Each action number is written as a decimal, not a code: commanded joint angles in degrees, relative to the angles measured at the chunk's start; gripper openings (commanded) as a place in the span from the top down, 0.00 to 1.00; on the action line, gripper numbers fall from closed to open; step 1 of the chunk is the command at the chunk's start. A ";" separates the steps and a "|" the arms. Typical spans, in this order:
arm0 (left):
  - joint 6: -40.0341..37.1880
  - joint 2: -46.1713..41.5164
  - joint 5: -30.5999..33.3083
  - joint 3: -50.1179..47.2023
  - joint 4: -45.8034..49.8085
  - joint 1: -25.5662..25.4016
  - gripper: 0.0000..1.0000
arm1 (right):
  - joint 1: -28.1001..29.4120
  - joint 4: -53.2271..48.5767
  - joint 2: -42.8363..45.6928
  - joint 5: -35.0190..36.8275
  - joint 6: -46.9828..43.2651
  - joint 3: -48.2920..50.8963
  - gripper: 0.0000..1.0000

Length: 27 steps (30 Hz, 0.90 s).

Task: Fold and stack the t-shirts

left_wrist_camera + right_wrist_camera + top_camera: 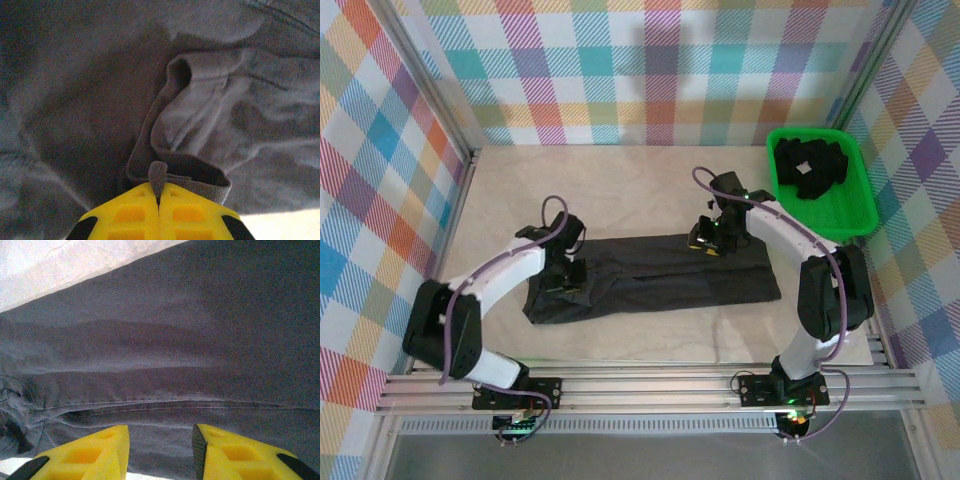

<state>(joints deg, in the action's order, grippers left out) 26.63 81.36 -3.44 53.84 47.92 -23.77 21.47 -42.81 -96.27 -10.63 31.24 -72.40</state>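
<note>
Pale table (620, 190) holds a dark shirt (650, 280). Left gripper (159, 192) pinches a fold; right gripper (160, 435) is open. Grab both, lift evenly.

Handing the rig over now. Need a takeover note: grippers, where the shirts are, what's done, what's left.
Left gripper: shut, pinching a fold of the dark t-shirt near its left end.
Right gripper: open, jaws apart just over the same shirt's right part, holding nothing.
Shirts: one lies on the table as a long strip, apparently folded lengthwise. More dark shirts sit crumpled in the green bin at the back right.
Done: lengthwise fold of the first shirt, by the look of it.
Left: fold it crosswise and set it down, then fold and stack the ones in the bin.
</note>
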 commanded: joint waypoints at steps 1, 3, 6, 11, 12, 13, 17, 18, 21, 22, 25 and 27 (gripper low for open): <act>4.79 -5.85 -0.06 -3.96 5.44 -0.49 1.00 | 0.41 0.73 1.45 -1.27 0.85 0.86 0.61; 7.09 -8.52 0.03 -6.53 6.19 -0.49 1.00 | 0.41 0.95 1.11 -1.58 0.91 0.79 0.61; 10.54 -12.10 -1.21 -10.71 5.40 -0.49 1.00 | 0.47 1.04 0.52 -1.79 0.86 0.61 0.61; 15.65 -13.51 -1.03 -14.34 6.84 -0.48 0.93 | 0.47 0.82 0.29 -2.19 0.75 0.59 0.61; 17.21 -13.30 0.23 -14.15 8.34 -0.48 0.87 | 0.50 0.73 0.37 -2.20 0.70 0.59 0.61; 18.52 -12.92 1.28 -13.75 9.82 -0.44 0.77 | 0.46 0.71 0.51 -2.28 0.66 0.67 0.61; 21.76 -11.88 0.70 -12.14 12.98 -0.47 0.57 | 0.51 1.61 1.76 -3.73 0.10 1.37 0.61; 22.43 -12.20 1.07 -11.09 13.93 -0.48 0.56 | 0.45 2.26 2.25 -4.43 0.04 1.75 0.61; 23.45 -14.14 2.94 -6.39 14.05 -0.48 0.52 | 0.50 3.53 3.47 -6.72 -0.31 2.57 0.61; 23.35 -14.37 3.15 -4.83 12.25 -0.48 0.52 | 0.59 3.61 3.69 -6.83 -0.31 2.69 0.61; 20.55 -11.11 1.82 -2.07 4.25 -0.16 0.52 | 0.84 3.77 4.31 -7.29 -0.31 2.97 0.61; 16.59 -6.63 -1.88 -1.12 -2.04 0.54 0.53 | 0.95 3.70 4.59 -7.47 -0.30 2.92 0.61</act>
<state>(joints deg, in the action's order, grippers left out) 46.63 70.59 -2.59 51.44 54.02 -23.77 21.96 -39.81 -93.45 -16.12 31.20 -69.73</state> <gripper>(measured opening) 0.473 0.392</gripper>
